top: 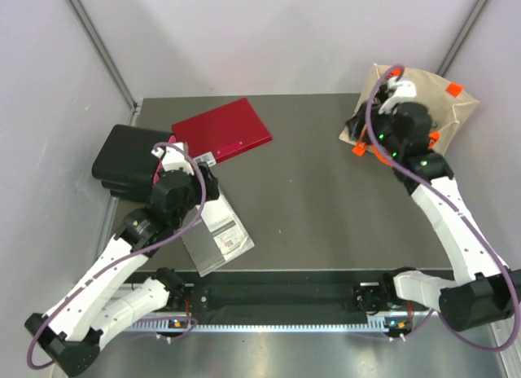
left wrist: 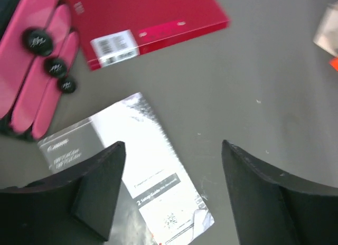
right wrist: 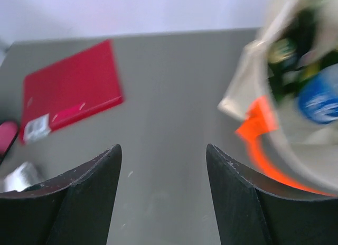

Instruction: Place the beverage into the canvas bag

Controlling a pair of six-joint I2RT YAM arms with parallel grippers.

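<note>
The left tool (left wrist: pixel 171 147) is hovering over the worktop (top: pixel 317 191) with its two fingers spread apart and nothing between them, so it is released. Directly beneath it, a plastic-wrapped printed booklet (left wrist: pixel 142 150) is lying flat, running under the left finger. Ahead of this tool, a flat red box (left wrist: pixel 148 18) with a white barcode label is resting on the worktop. Ahead and to its left, pink rounded pieces with black buttons (left wrist: pixel 31 76) are showing at the edge of a black case (top: pixel 122 154).

The right tool (right wrist: pixel 162 149) is also standing released, its fingers parted with only bare worktop showing in the gap. Just to its right, the canvas bag (right wrist: pixel 248 76) is sitting with its mouth open toward the wrist camera. An orange tab (right wrist: pixel 257 118) is sticking out from the bag's near rim, and an orange handle (right wrist: pixel 274 171) is curving along below it. Inside the mouth, a blue-and-white rounded container (right wrist: pixel 319 100) is lying among dark and green shapes, all too blurred to name. From above, this tool is hanging over the bag's near-left part at the far right corner of the worktop.
</note>
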